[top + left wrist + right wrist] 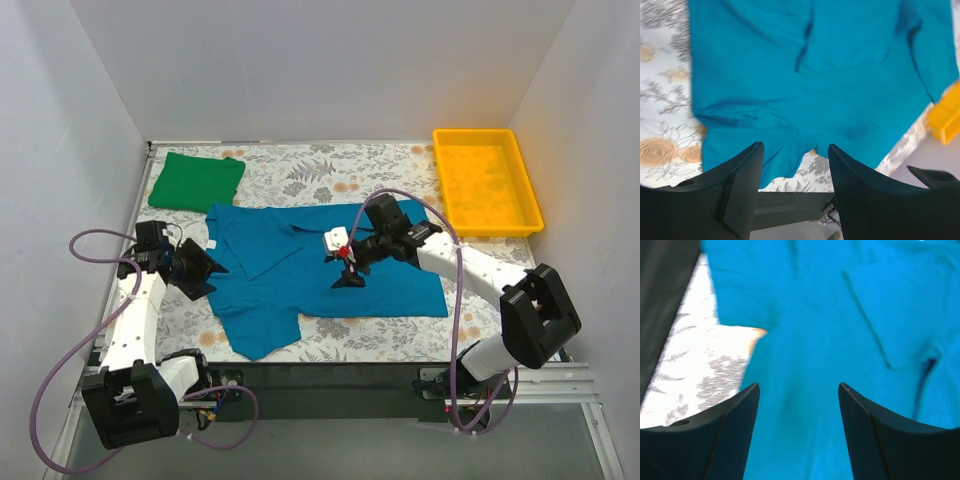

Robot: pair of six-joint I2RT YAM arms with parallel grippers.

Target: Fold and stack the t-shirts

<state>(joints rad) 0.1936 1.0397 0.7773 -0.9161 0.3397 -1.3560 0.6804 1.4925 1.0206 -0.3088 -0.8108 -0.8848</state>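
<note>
Top view: two t-shirts, one tray, two arms. The teal-blue t-shirt [330, 270] lies spread over the middle of the floral tabletop [300, 165], with one sleeve out toward 7 o'clock. The green t-shirt [195, 181] sits folded at 10 o'clock, near the teal one. The yellow tray [485, 185] is at 2 o'clock. Left jaws are at the teal shirt's 9 o'clock edge, and right jaws are above its middle.

Left wrist view: two fingers [740, 190] parted, nothing between them. The teal hem lies just beyond.

Right wrist view: two fingers [730, 435] parted wide, gripping nothing, over teal cloth. Tabletop shows at 9 o'clock.
</note>
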